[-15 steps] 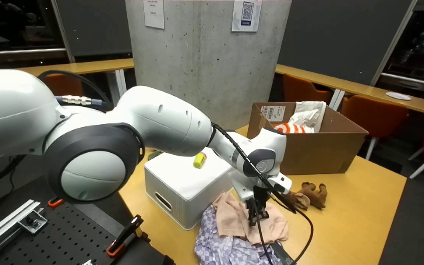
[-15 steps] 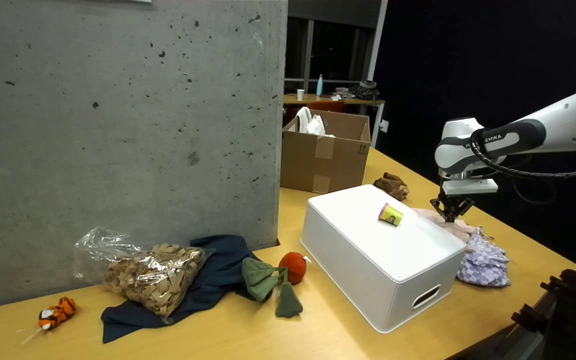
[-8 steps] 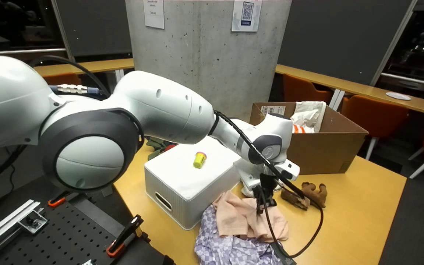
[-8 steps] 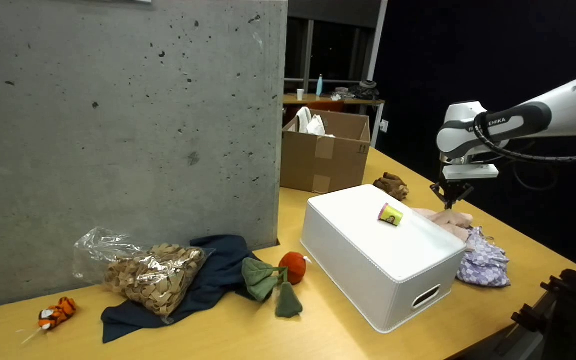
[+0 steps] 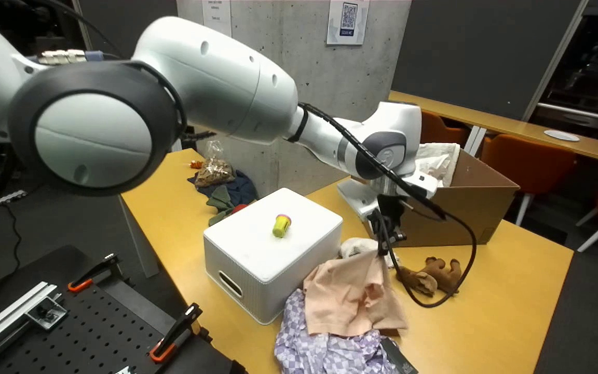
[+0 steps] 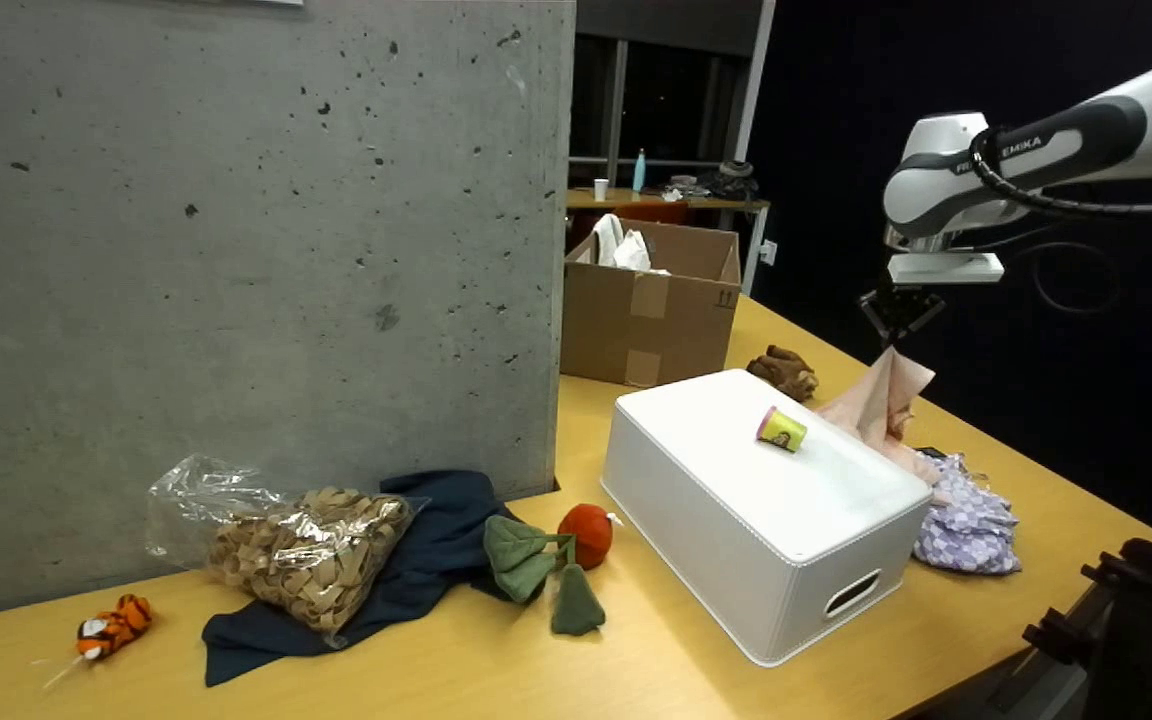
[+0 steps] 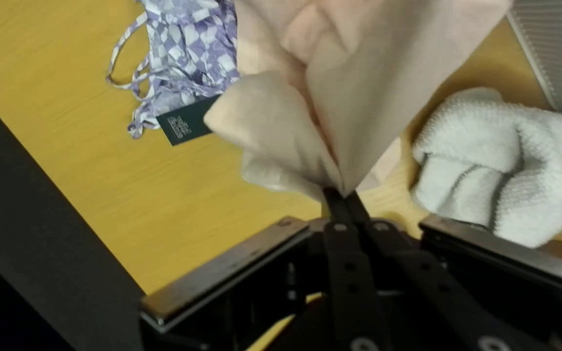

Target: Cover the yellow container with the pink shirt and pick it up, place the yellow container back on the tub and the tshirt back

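Observation:
The pink shirt (image 5: 348, 298) hangs from my gripper (image 5: 383, 251), which is shut on a pinch of its cloth. The shirt's raised corner forms a peak, and its lower part still rests on the table and the purple checked cloth. The wrist view shows the pink shirt (image 7: 373, 63) gathered at the closed fingertips (image 7: 342, 192). In an exterior view the shirt (image 6: 881, 400) rises behind the white tub. The yellow container (image 5: 281, 226), with a pink rim, lies on its side on top of the upturned white tub (image 5: 257, 249); both also show in an exterior view, the container (image 6: 782, 429) uncovered.
Purple checked cloth (image 5: 325, 353) lies in front of the tub. A white towel (image 7: 505, 161) and brown plush toy (image 5: 434, 275) lie near the cardboard box (image 5: 460, 213). A plastic bag (image 6: 316, 560), dark cloth (image 6: 436, 560) and plush fruit (image 6: 586, 535) lie beyond the tub.
My gripper has risen from the shirt on the table and lifted a corner of it into a peak. The container and tub have not moved.

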